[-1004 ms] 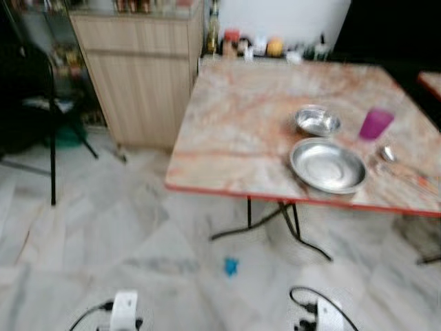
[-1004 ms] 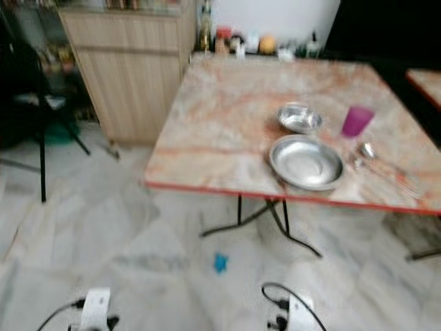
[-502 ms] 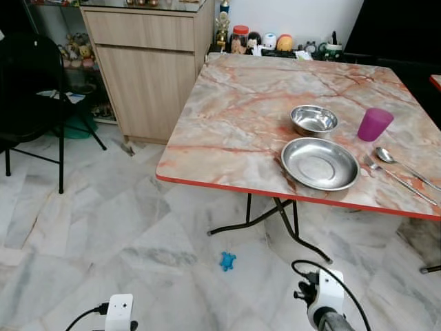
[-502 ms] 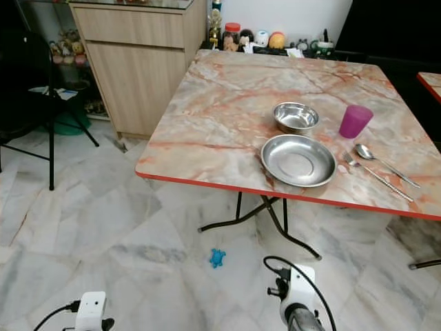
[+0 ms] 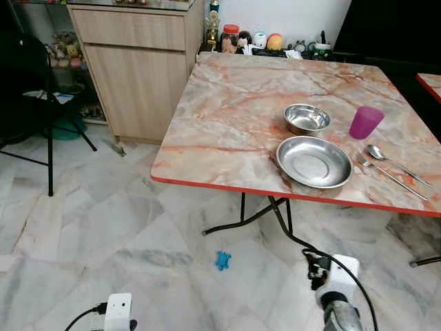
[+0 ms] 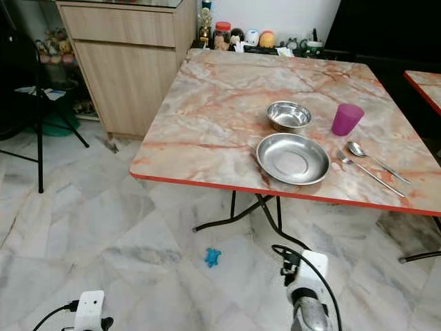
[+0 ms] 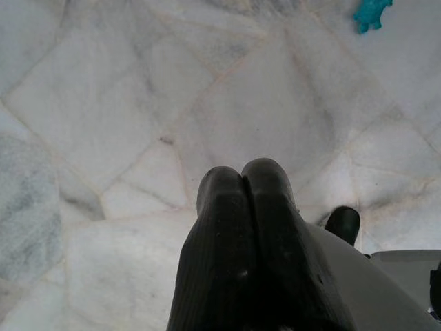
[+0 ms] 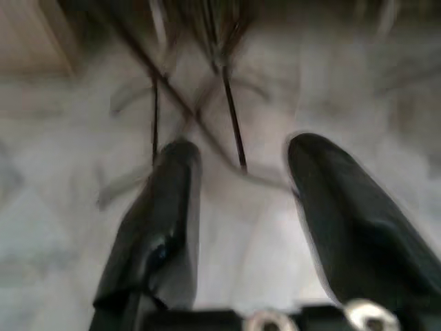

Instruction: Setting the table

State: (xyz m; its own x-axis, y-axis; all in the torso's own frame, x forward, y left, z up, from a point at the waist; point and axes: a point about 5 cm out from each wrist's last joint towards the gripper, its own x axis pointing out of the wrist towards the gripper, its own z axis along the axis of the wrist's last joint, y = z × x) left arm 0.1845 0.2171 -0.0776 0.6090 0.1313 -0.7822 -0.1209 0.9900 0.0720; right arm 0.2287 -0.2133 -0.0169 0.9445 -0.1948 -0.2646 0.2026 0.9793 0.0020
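The marble-patterned table [image 5: 234,117] stands ahead of the robot, with its near red edge facing the camera. One place is laid toward the table's right near corner: a steel plate [image 5: 314,162] close to the edge, a steel bowl [image 5: 306,118] just behind it, a purple cup [image 5: 366,122] to the right of the bowl, and a fork [image 5: 387,175] and spoon [image 5: 396,162] lying side by side just right of the plate. Both utensils run with their long axes slanting from the plate side out toward the right near corner, heads toward the cup.

The right gripper [image 8: 241,207] hangs low in front of the table's black folding legs [image 5: 258,217], fingers spread wide, holding nothing. The left gripper [image 7: 244,200] points at the marble floor [image 5: 103,221], fingers pressed together, empty; a small blue toy [image 5: 222,260] lies on the floor near it.

Judgement: the setting lies up, forward and to the right of both grippers. The right arm is plainly the nearer, sitting almost under the plate's edge, so any reach to that setting falls to it.
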